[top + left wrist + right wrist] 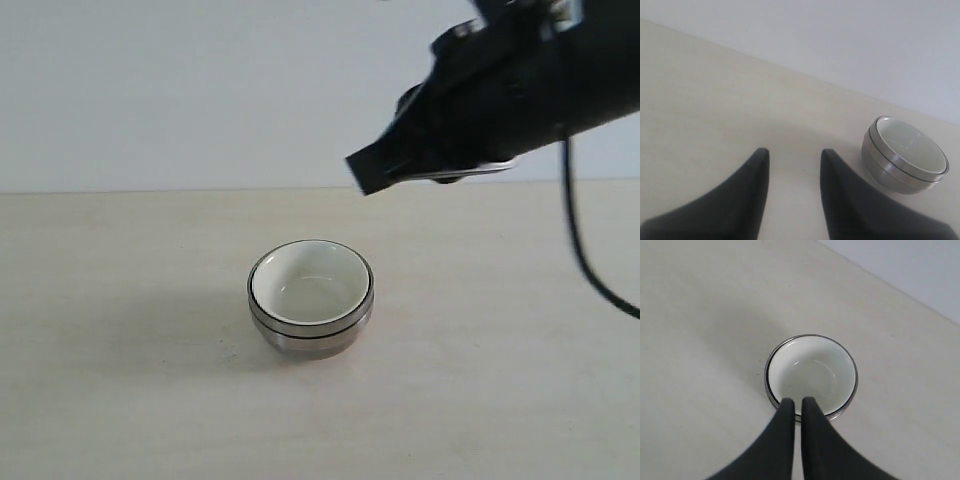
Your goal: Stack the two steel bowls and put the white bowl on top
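The two steel bowls (310, 340) sit nested in the middle of the table, with the white bowl (310, 285) inside the upper one, upright. My right gripper (372, 172) hangs high above and to the right of the stack. In the right wrist view its fingers (798, 401) are almost together with nothing between them, above the near rim of the white bowl (812, 370); a thin steel rim (841, 412) rings that bowl. My left gripper (792, 152) is open over bare table, apart from the stack (885, 167) and its white bowl (912, 145). The left gripper is outside the exterior view.
A pale wooden table (120, 400) runs to a back edge against a plain light wall (150, 90). A black cable (585, 260) hangs from the right arm down toward the table's right side.
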Controlling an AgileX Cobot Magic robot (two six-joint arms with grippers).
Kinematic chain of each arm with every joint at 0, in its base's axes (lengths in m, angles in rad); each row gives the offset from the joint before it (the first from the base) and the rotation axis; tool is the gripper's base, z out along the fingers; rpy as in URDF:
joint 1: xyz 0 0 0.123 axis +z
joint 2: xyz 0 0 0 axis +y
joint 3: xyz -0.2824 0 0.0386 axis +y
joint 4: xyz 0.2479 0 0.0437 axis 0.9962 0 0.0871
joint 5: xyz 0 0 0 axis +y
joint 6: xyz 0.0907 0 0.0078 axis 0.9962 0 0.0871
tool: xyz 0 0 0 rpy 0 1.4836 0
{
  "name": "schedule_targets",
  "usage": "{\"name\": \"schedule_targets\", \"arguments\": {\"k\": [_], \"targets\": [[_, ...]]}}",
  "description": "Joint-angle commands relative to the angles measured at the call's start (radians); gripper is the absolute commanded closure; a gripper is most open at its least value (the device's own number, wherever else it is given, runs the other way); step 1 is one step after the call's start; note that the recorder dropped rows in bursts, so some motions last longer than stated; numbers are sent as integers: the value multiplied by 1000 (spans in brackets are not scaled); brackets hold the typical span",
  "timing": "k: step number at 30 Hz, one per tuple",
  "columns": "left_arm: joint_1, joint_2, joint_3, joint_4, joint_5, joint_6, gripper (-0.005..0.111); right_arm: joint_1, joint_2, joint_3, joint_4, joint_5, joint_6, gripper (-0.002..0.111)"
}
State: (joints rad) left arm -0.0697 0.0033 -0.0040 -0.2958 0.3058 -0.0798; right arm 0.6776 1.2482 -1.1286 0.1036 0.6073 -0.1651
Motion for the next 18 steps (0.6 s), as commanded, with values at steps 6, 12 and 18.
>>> {"name": "schedule_targets", "arguments": {"k": [6, 12, 18], "targets": [[3, -3, 4, -1, -13, 1, 74, -9, -481, 163, -35, 10, 89, 108], [3, -3, 4, -1, -13, 1, 74, -9, -749, 210, -41, 6, 105, 108], [3, -3, 4, -1, -13, 1, 74, -9, -969, 213, -217, 12, 255, 108]]}}
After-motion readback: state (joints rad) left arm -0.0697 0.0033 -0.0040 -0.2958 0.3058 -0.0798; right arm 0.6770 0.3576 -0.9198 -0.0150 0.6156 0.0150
